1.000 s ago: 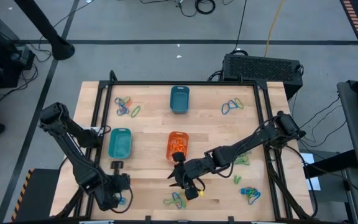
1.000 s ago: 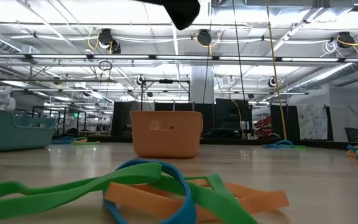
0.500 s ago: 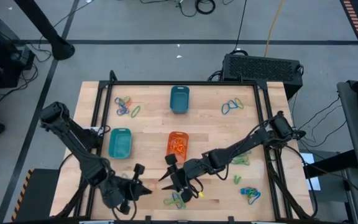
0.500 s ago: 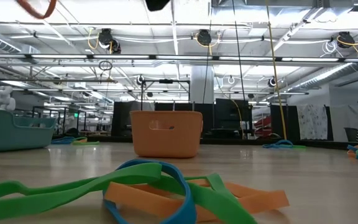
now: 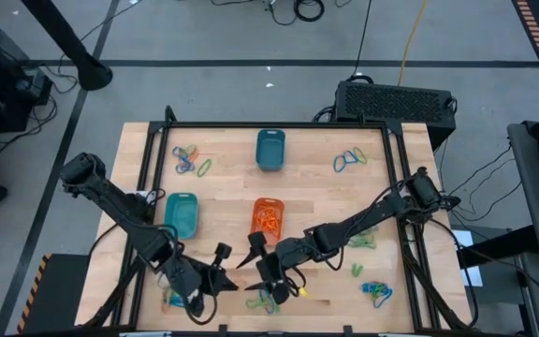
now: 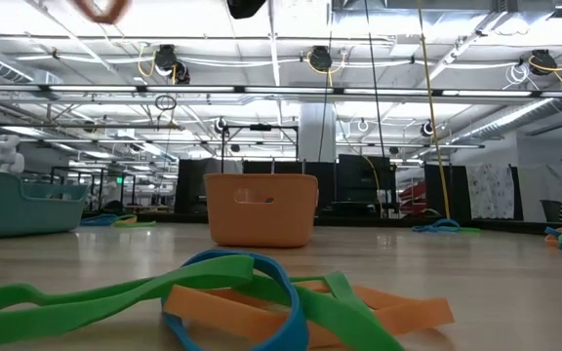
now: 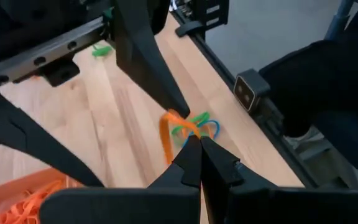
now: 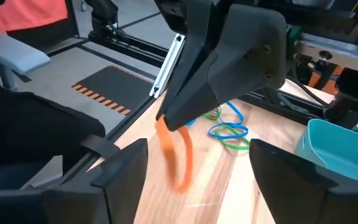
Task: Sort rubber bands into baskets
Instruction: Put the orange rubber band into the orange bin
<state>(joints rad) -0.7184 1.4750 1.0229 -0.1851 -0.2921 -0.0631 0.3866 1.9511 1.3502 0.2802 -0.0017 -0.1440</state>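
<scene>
Wooden worktop (image 5: 223, 201) inside a black frame, big hall with ceiling lights behind it in the low view. My left pincer (image 5: 227, 283) sits at the near edge, clenched on an orange rubber band (image 7: 168, 134) that hangs from its tips; same band shows in the right wrist view (image 8: 178, 157). My right pincer (image 5: 254, 253) is just beside it, fingers spread wide, nothing in them, tips facing the left one. Mixed pile of rubber bands (image 5: 269, 300) lies on the wood just below both, filling the low view's foreground (image 6: 232, 297). Orange basket (image 5: 268, 218) sits just beyond the right pincer, orange bands inside. Turquoise basket (image 5: 181, 214) to its left, near the left arm. Dark teal basket (image 5: 270, 149) at the far middle. More band clusters: far left (image 5: 191, 160), far right (image 5: 349, 160), near right (image 5: 375, 294), plus green ones under the right arm (image 5: 364, 241). Small heap under the left arm's wrist.
</scene>
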